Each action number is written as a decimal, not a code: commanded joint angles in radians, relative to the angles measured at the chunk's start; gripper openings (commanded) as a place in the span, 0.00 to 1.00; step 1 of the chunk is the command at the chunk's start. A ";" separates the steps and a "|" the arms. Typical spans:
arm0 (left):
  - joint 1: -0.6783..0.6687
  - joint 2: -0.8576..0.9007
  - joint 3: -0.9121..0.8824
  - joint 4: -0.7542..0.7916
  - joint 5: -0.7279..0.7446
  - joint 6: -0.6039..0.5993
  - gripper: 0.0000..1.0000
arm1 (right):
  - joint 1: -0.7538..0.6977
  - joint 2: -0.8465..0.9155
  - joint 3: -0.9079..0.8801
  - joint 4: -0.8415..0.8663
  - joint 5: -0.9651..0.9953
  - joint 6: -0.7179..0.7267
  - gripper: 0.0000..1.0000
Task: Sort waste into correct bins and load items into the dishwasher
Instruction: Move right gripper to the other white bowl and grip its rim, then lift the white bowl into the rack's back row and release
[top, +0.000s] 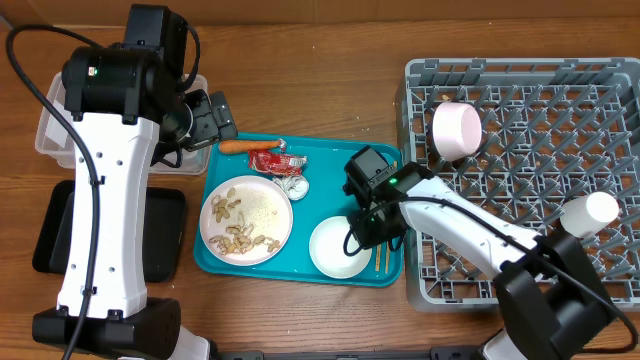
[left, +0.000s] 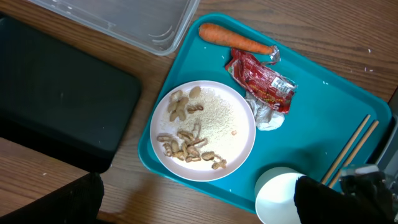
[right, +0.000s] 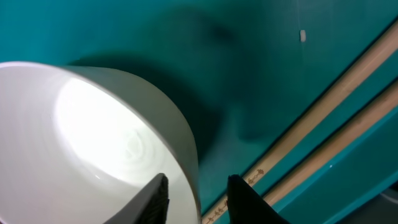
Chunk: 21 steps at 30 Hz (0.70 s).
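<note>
My right gripper (top: 372, 228) (right: 197, 180) straddles the rim of a small white bowl (top: 338, 247) (right: 93, 143) on the teal tray (top: 330, 190). One finger is inside the bowl, the other outside with a gap showing. Wooden chopsticks (top: 383, 260) (right: 323, 118) lie just right of it. The carrot (left: 233, 39), red wrapper (left: 261, 81), foil ball (left: 264, 115) and a plate (left: 203, 129) of peanut scraps sit on the tray. My left gripper (top: 205, 118) (left: 196, 205) hovers wide open above the tray's left edge, empty. The grey dishwasher rack (top: 540, 150) holds a pink cup (top: 457, 129).
A clear tub (top: 50, 130) stands at the far left with a black tray (top: 165, 235) in front of it, both under the left arm. A white round dish (top: 588, 210) sits in the rack near the right arm's base. The teal tray touches the rack's left wall.
</note>
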 joint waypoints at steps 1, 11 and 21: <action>0.002 0.003 0.008 0.002 -0.002 -0.014 1.00 | 0.005 0.056 0.002 -0.004 -0.002 -0.023 0.25; 0.002 0.003 0.008 0.002 -0.002 -0.014 1.00 | 0.005 0.049 0.058 -0.063 0.051 -0.014 0.04; 0.002 0.003 0.008 0.002 -0.002 -0.014 1.00 | -0.016 -0.051 0.532 -0.294 0.648 0.231 0.04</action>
